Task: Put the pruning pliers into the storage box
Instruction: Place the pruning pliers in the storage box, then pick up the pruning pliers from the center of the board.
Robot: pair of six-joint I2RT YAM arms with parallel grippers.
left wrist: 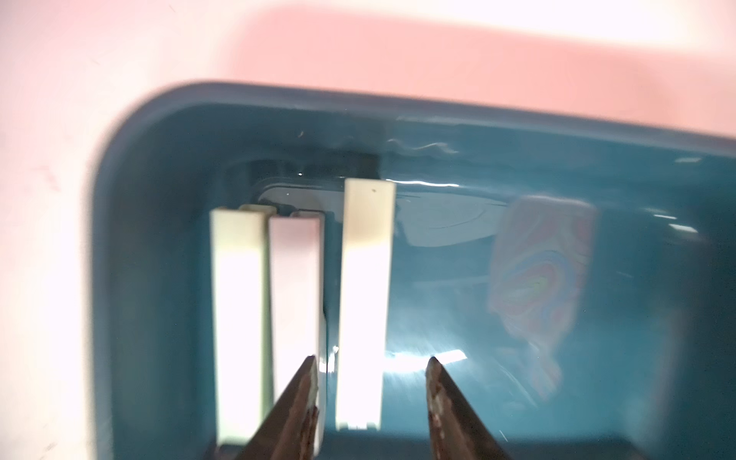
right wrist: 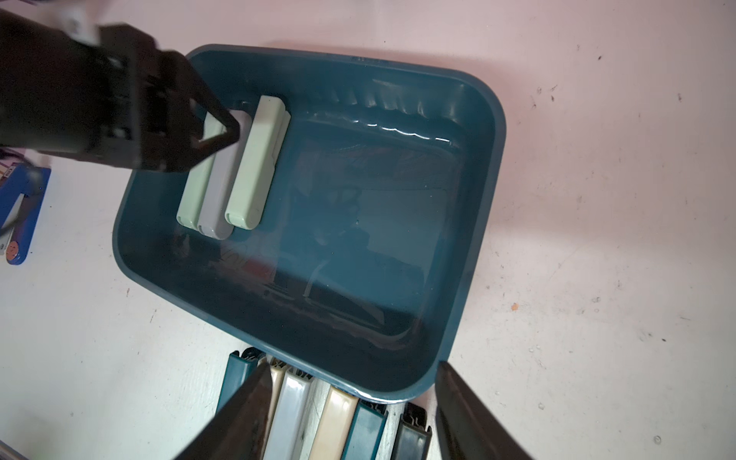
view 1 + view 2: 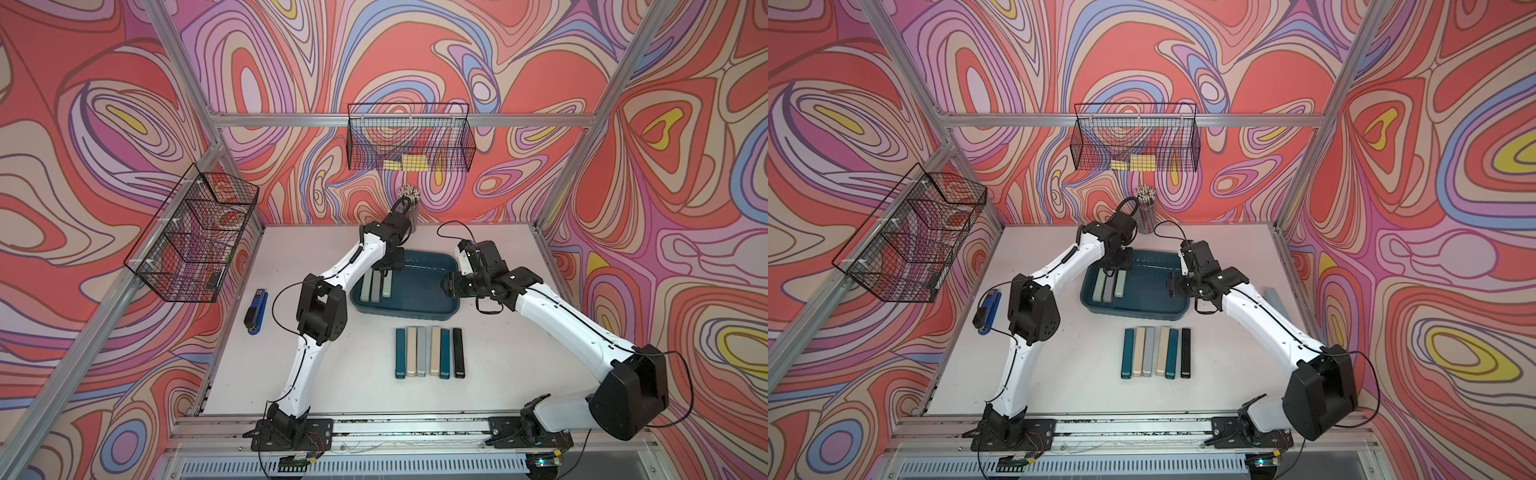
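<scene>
at the 9 o'clock side of the storage box point(image 3: 407, 313) three pruning pliers point(image 3: 376, 286) are laid, six remaining pliers point(image 3: 428, 352) are left on the table point(image 3: 332, 374) at 6 o'clock, and left gripper point(image 1: 373, 359) and right gripper point(image 2: 352, 365) are seen parted, empty.

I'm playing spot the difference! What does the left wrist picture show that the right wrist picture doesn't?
Only the left wrist: the left jaws standing apart, either side of one bar. Only the right wrist: the stapler, six bars on the table, and the whole box. Both: three bars in the box.
</scene>
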